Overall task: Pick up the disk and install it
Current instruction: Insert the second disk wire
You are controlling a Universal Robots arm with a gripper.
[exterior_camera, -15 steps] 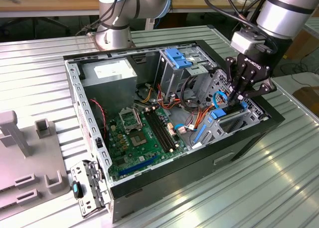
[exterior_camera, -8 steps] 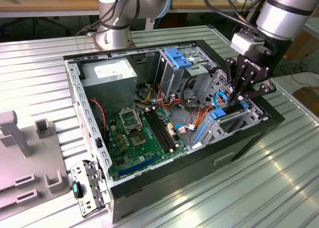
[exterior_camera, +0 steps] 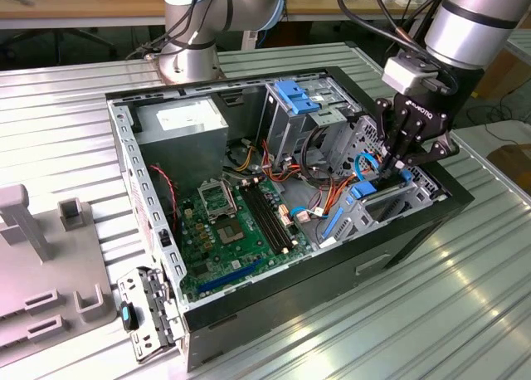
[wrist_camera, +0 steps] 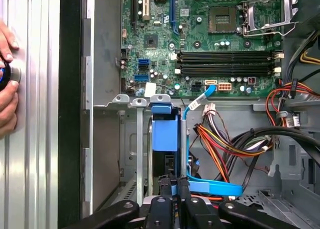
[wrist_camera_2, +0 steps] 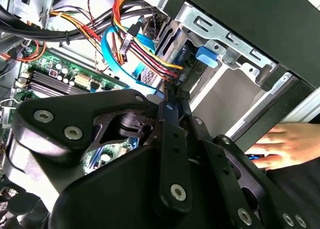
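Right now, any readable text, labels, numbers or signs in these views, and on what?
No text can be quoted.
White lettering on the body of the black gripper: too small to read.
White label on the silver power supply box: blurred, unreadable.
White print on the green motherboard: too small to read.
Dark-grey disk with blue plastic rails: no print visible.

The table [exterior_camera: 465, 314], lower right in the exterior view, is ribbed bare metal with a soft sheen. The computer case [exterior_camera: 133, 172] has dull stamped steel walls and a matt black outer shell. The motherboard [exterior_camera: 224, 231] at centre is glossy green. The disk [wrist_camera: 164, 131], mid-frame in the first wrist view, shows smooth blue plastic. The gripper [exterior_camera: 392, 166] is matt black metal.
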